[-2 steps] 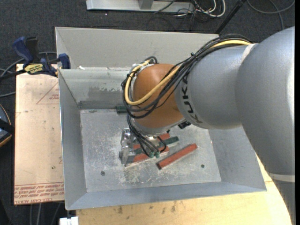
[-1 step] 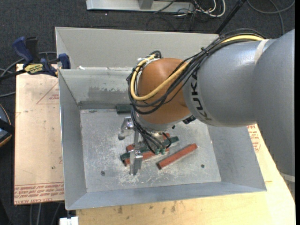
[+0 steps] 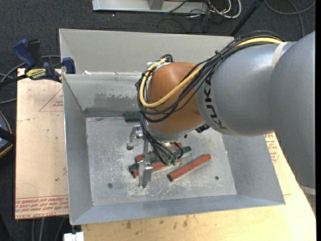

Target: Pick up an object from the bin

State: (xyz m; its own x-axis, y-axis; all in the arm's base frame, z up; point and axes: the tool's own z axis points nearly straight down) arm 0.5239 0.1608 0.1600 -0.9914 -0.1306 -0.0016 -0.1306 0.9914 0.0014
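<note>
Gleaming metal claw (image 3: 144,163) — red bar (image 3: 190,166) beside

The arm (image 3: 251,89) is cut off by the right edge on my screen, and its orange cover (image 3: 173,99) hides the middle of the bin (image 3: 105,149). A dark green piece (image 3: 132,116) by the back wall runs under that cover, so I can't see its far end. Under the gripper (image 3: 145,172) lie red and green bits (image 3: 155,165), overlapped and partly covered, and I can't tell them apart.
</note>
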